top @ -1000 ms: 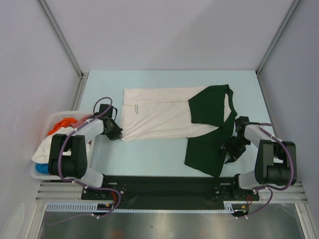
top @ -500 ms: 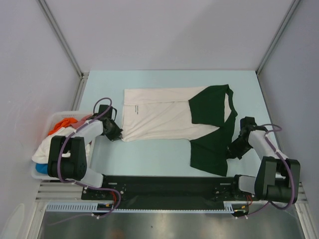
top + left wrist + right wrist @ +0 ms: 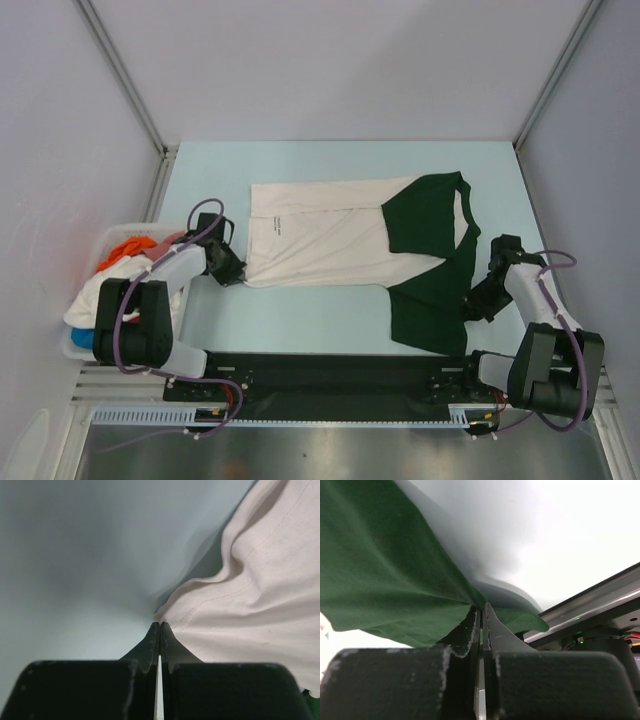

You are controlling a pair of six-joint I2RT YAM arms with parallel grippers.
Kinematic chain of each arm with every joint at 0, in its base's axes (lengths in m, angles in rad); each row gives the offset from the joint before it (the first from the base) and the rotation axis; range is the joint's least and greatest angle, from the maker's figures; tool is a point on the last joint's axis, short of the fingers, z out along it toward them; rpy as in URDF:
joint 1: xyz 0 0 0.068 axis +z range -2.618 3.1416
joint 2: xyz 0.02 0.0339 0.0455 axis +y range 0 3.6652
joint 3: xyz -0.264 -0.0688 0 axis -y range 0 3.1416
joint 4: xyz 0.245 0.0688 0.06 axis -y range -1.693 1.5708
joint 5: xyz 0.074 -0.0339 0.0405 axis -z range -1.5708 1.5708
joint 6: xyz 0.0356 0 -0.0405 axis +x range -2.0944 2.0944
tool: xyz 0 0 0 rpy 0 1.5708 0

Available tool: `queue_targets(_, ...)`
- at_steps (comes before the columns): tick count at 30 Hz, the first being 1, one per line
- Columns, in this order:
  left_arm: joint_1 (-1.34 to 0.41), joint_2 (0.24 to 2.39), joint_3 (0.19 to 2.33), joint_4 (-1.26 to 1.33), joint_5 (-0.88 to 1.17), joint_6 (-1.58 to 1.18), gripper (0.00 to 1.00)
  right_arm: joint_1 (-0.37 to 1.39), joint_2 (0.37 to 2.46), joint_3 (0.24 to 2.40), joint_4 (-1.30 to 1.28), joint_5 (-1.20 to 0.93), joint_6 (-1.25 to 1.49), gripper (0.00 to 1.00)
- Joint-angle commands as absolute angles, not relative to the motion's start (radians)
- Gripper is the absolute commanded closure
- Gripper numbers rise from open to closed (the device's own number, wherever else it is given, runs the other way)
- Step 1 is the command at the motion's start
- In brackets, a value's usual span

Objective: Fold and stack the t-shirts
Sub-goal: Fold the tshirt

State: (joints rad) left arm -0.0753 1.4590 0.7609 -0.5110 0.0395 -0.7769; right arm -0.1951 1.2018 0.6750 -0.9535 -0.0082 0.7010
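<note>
A cream-white t-shirt with dark green sleeves (image 3: 330,235) lies spread across the table. My left gripper (image 3: 238,274) is shut on its near left cream corner (image 3: 172,617), low on the table. My right gripper (image 3: 472,303) is shut on the edge of the near dark green sleeve (image 3: 430,305), which hangs from the fingertips in the right wrist view (image 3: 395,565). The other green sleeve (image 3: 425,212) lies folded over the shirt's right part. More t-shirts, orange (image 3: 130,248), white and blue, sit in the basket at the left.
A white plastic basket (image 3: 88,258) stands off the table's left edge. Grey walls with metal posts close the table at left, right and back. The black base rail (image 3: 330,375) runs along the near edge.
My right gripper has moved right and slightly back, drawing the near green sleeve outward to the right. The shirt body shifted a little to the right. My left gripper stays at the corner.
</note>
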Motion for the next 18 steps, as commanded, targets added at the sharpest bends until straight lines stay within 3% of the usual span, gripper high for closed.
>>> queue_targets(1,-0.075,1.425,0.721,-0.6,0.092,-0.781,1.0,-0.186,1.203,0.741,-0.999,0.014,0.65,1.0)
queue_targets(10,-0.126,1.387,0.704,-0.635,0.144,-0.796,1.0,-0.144,1.31,1.06,-0.997,-0.025,0.531,1.0)
queue_targets(18,-0.124,1.457,0.868,-0.661,0.052,-0.77,1.0,-0.133,1.466,1.224,-0.957,-0.087,0.465,1.0)
